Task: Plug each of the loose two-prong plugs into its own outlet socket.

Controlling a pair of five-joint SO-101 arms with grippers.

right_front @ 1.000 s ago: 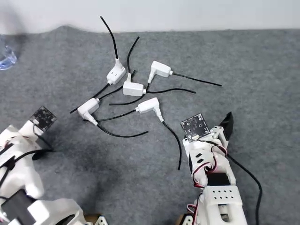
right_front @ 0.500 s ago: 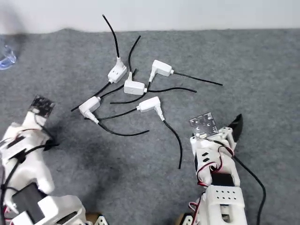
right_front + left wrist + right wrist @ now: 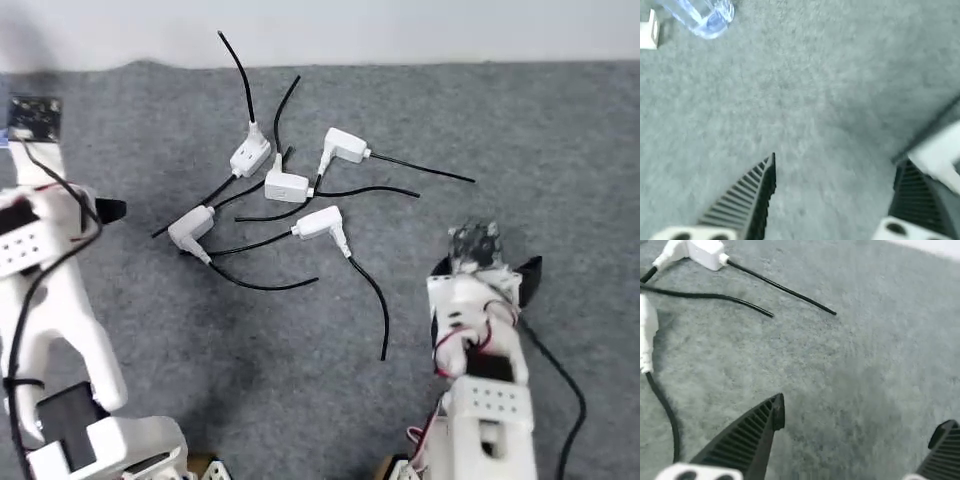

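Left gripper (image 3: 836, 165) points down at the mat (image 3: 560, 130), jaws apart; right gripper (image 3: 862, 415) likewise

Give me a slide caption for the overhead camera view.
Five white corded plugs and sockets lie scattered on grey carpet, untouched, with the left arm and right arm standing clear.

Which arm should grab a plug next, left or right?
Left, probably. The left gripper, open, has a plug right beside one finger in its wrist view. The right gripper, also open, hangs over bare mat, with the plugs farther off.
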